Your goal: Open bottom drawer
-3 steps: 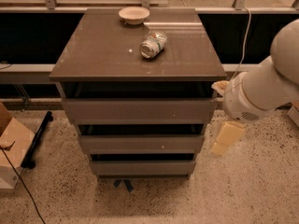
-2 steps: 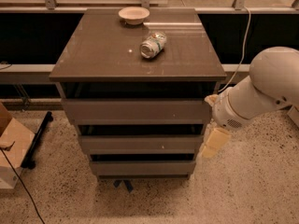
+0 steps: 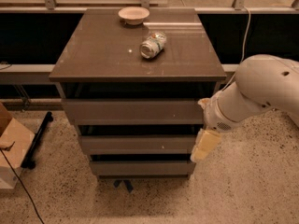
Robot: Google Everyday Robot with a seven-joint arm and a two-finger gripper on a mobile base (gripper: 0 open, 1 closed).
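View: the one camera, looking down on the cabinet front and top.
Cabinet: three-drawer unit with a grey-brown tabletop [image 3: 103, 55]; all three fronts appear shut.
Bottom drawer [image 3: 142, 168]: lowest front, below the tabletop's front edge, just above the speckled floor; plain, flat, no handle.
Middle drawer [image 3: 135, 144]: directly above it, with a small white speck towards the right.
Top drawer [image 3: 133, 112]: the tallest front, right under the front edge.
Handling, judged: rigid panel on runners, likely smooth and offering little to pinch; probably light unless loaded, which cannot be seen.
Hold point, judged: the dark recess along the panel's upper lip, hooked from above and drawn straight outward; the right end lies nearest.
Gripper [image 3: 204, 146]: cream-coloured, below the front right corner, beside the right end of the middle drawer, above and right of the bottom drawer; contact with the cabinet cannot be told.
Gripper state: cannot tell.
Arm [image 3: 252, 94]: white, entering from the right, bulky forearm angled down and left, wrist pointing the tool floorwards.
Bowl [image 3: 133, 15]: pale, near the back edge.
Can [image 3: 153, 44]: on its side, centre of the top, right of middle.
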